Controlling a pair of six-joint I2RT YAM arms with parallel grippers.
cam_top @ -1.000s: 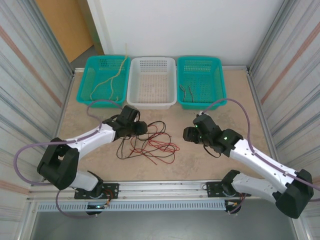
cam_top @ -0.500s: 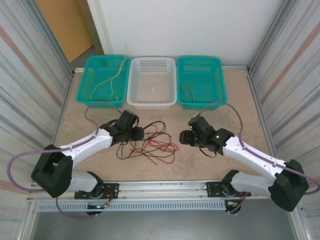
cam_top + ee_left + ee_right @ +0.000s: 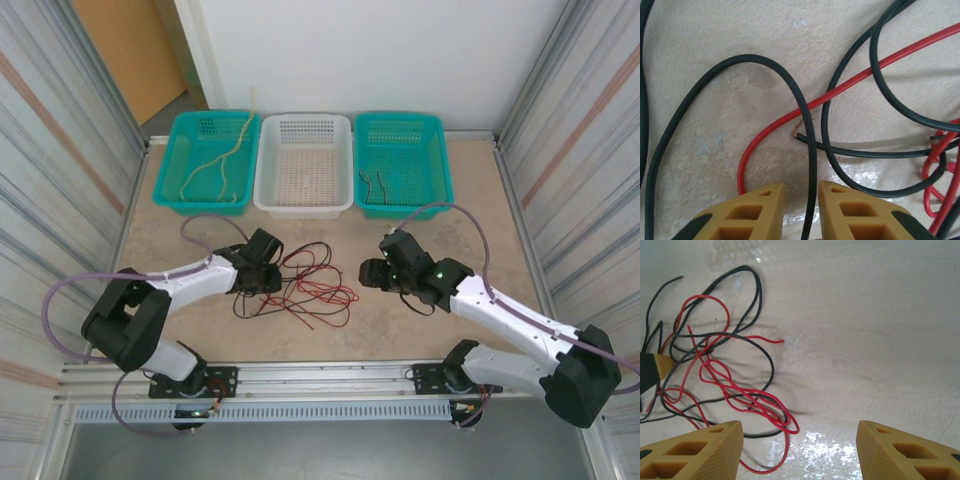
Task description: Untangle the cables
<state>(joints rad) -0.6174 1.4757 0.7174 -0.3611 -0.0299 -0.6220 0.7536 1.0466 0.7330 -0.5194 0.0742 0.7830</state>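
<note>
Cables [image 3: 305, 290] are lying in a red-and-black tangle on the table [image 3: 140, 230], in front of the white basket [image 3: 303, 208]. Left gripper [image 3: 801, 192] is sitting low over the tangle's left edge, fingers narrowly apart, straddling one black cable [image 3: 812, 155]. Right gripper [image 3: 800, 440] is hovering wide open just right of the tangle.

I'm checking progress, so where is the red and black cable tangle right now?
In the top view the tangle lies on the table in front of the white basket, with the left jaws at its left edge.
</note>
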